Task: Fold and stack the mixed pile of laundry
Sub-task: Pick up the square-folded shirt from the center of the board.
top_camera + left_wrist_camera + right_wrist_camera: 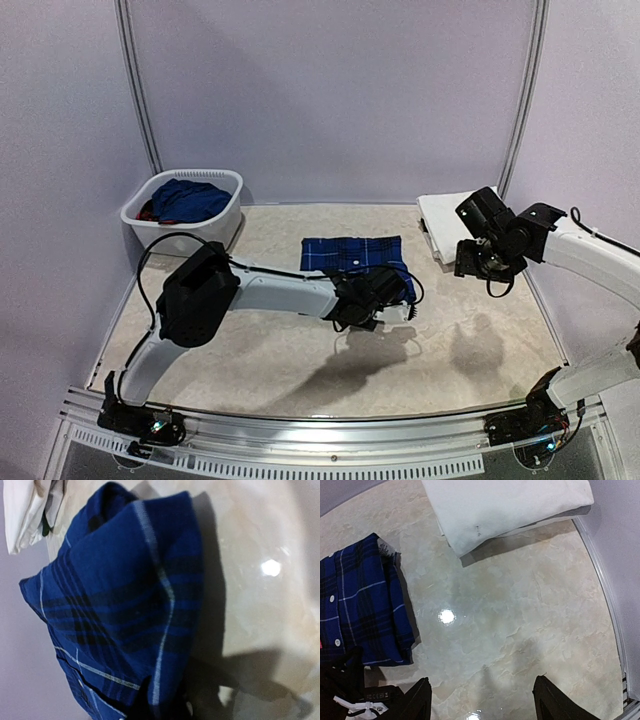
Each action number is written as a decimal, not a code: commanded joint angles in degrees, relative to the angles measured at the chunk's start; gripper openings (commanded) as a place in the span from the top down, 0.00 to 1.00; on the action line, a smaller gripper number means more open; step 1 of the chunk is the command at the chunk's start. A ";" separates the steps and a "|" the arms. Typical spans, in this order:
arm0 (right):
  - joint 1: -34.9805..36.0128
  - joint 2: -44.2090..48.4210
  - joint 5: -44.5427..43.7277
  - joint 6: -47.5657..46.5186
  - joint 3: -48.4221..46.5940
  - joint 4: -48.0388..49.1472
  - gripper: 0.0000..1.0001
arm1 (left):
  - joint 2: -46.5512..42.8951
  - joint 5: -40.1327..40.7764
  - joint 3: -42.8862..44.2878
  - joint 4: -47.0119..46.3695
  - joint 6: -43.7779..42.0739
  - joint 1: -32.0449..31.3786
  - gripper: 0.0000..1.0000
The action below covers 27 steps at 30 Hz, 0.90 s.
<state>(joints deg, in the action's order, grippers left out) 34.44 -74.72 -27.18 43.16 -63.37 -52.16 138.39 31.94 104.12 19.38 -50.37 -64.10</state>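
The navy plaid shirt (352, 254) lies folded in the middle of the table. My left gripper (388, 297) sits at its near right corner, and in the left wrist view its dark fingers (143, 700) are pinched on the shirt's (125, 595) edge. The white trousers (443, 225) lie folded at the back right. My right gripper (482, 262) hovers beside them, open and empty (482, 700) over bare table. A solid blue piece (190, 200) and a bit of red (148, 212) lie in the basket.
The oval white plastic basket (228, 216) stands at the back left. The table's right rail (615, 630) runs close to my right gripper. The left arm's link (280, 290) stretches across the near middle of the table.
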 commanded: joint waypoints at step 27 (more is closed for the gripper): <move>-1.86 -7.72 37.44 -0.55 13.39 42.66 0.11 | -25.04 -9.75 -34.42 -15.80 17.52 0.97 1.00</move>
<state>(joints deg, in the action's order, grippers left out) 32.82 -79.70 1.96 40.60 -50.57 -19.33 117.10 25.41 73.41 9.54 -36.34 -63.61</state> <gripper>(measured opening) 0.868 0.060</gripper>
